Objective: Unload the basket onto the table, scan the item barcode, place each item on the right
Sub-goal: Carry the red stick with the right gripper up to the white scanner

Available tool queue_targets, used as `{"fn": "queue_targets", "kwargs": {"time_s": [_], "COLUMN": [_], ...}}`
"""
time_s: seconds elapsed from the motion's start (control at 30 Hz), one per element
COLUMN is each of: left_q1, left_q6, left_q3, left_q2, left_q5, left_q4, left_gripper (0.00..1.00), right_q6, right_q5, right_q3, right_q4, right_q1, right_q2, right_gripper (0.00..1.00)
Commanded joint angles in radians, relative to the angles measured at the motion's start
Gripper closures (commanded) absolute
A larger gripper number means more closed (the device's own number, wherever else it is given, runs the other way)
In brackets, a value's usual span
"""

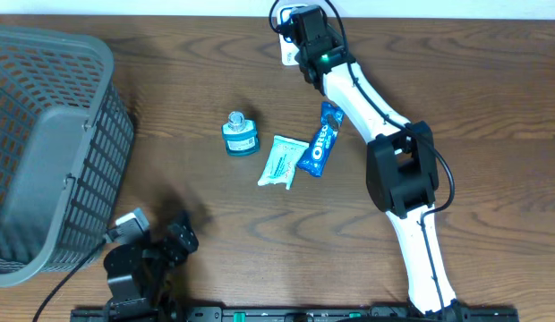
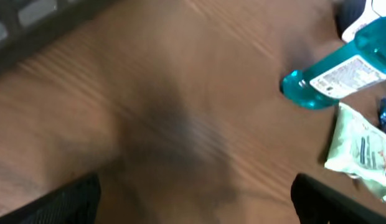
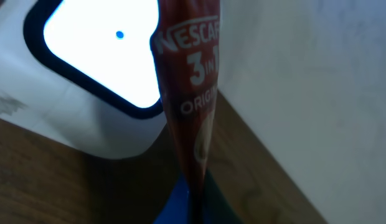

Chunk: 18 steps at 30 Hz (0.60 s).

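Between the closed fingers of the right pincer (image 1: 296, 36) stands a red Nescafé 3-in-1 coffee sachet (image 3: 190, 93), long and narrow, gripped at its lower end and rising upright through the right wrist view. The pincer is clamped tight on it. Just ahead of that pincer, on the left of its wrist view, sits a white barcode scanner (image 3: 87, 134) with a black-rimmed window that glows bright. The sachet stands close before the right edge of that window; whether it touches the scanner cannot be told. Below and behind the sachet runs the brown wooden desk (image 1: 197, 72).

Well behind the right pincer, beside its own arm, three things lie on the desk: a blue Oreo biscuit pack (image 1: 319, 148), a pale green packet of wipes (image 1: 282, 162) touching the pack, and a teal plastic mouthwash bottle (image 1: 240, 135) just beyond the packet.

The left pincer (image 2: 193, 205) hangs over bare desk with its fingers spread wide, holding nothing. Ahead of it and to its right lie the bottle and the packet, though its view is blurred. A grey plastic lattice basket (image 1: 54, 143) stands near it, ahead and to its left.
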Motion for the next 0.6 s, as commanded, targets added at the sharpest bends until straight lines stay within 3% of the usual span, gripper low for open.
{"fn": "queue_targets", "kwargs": {"time_s": [0.0, 0.43, 0.57], "left_q1": [-0.006, -0.006, -0.006], "left_q6": [-0.002, -0.002, -0.002], "left_q3": [-0.002, -0.002, -0.002], "left_q2": [-0.005, -0.005, -0.005], "left_q5": [-0.003, -0.003, -0.003], "left_q4": [-0.025, -0.027, -0.027], "left_gripper": [0.02, 0.02, 0.02], "right_q6": [-0.033, -0.061, -0.073], "right_q5": [0.031, 0.032, 0.114], "right_q3": [0.027, 0.026, 0.026], "right_q4": [0.0, -0.013, -0.018], "right_q1": [0.008, 0.048, 0.055], "right_q2": [-0.004, 0.009, 0.009], "right_gripper": [0.99, 0.99, 0.99]}}
